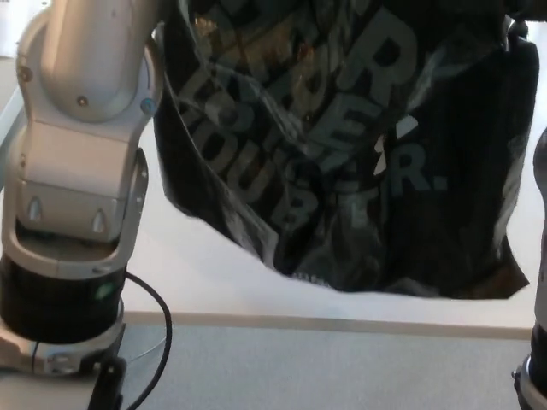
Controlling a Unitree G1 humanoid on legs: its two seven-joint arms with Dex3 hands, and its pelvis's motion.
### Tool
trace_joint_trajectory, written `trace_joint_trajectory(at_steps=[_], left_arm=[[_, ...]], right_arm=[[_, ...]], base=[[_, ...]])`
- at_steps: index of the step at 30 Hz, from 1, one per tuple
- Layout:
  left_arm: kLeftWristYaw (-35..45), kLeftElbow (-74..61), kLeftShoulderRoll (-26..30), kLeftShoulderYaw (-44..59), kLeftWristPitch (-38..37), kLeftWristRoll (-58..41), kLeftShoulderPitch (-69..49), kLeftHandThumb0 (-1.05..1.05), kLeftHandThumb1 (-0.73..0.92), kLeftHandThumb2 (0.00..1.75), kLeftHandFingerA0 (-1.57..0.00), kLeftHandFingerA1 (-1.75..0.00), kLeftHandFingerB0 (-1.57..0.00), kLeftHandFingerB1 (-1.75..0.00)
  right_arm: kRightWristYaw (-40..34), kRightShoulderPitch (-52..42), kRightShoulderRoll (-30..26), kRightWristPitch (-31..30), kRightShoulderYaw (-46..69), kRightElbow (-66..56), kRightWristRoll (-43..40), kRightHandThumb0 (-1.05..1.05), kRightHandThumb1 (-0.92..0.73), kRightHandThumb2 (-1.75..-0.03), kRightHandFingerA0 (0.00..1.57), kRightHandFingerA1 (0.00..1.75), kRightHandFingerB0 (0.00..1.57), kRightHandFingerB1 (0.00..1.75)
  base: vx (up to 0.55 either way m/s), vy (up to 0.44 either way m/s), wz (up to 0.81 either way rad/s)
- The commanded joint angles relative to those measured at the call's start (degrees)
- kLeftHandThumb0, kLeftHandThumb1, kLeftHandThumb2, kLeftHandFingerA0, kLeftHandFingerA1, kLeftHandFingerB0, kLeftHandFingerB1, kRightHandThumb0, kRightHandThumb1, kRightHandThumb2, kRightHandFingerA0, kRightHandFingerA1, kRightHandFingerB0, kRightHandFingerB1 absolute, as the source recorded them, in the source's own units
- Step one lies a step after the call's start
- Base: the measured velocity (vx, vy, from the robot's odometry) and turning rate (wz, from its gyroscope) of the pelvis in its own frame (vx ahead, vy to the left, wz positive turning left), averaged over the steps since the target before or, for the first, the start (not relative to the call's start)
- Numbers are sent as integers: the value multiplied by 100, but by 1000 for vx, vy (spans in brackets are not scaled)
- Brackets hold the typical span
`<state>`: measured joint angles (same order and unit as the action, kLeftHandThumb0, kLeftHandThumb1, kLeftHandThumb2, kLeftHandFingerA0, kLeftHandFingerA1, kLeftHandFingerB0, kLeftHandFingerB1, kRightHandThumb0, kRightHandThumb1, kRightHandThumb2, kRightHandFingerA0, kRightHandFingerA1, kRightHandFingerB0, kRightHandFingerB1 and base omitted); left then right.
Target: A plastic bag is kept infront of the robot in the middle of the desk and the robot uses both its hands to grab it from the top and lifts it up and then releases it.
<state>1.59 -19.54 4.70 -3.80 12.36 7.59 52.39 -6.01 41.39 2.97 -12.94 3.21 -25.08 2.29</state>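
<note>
A black plastic bag [342, 171] with grey lettering and a white logo hangs in the air and fills the upper middle of the head view. Its crumpled lower edge floats above the pale desk [214, 282], with a shadow under it. My silver left forearm [81, 171] rises along the bag's left side and leaves the picture at the top. Only a strip of my right arm [538, 359] shows at the right edge. Both hands and the top of the bag are out of the picture.
The desk's front edge [342, 322] runs across the lower part, with grey floor [325, 367] below it. A black cable [160, 337] loops down beside my left arm's base.
</note>
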Motion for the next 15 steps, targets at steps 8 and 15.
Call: trace_joint_trajectory(at_steps=[8, 15], left_arm=[[398, 434, 172, 302, 106, -410, 62, -42, 81, 65, -104, -170, -77, -165], [302, 779, 394, 407, 374, -168, 251, -39, 82, 64, -98, -175, -71, -167]], right_arm=[[-266, 706, -177, 119, 695, 1648, -297, -34, -47, -84, 123, 143, 100, 131], [-372, 1316, -468, 195, 851, 2846, -174, -31, -67, -59, 94, 173, 71, 173]], base=[[0, 0, 0], [0, 0, 0]])
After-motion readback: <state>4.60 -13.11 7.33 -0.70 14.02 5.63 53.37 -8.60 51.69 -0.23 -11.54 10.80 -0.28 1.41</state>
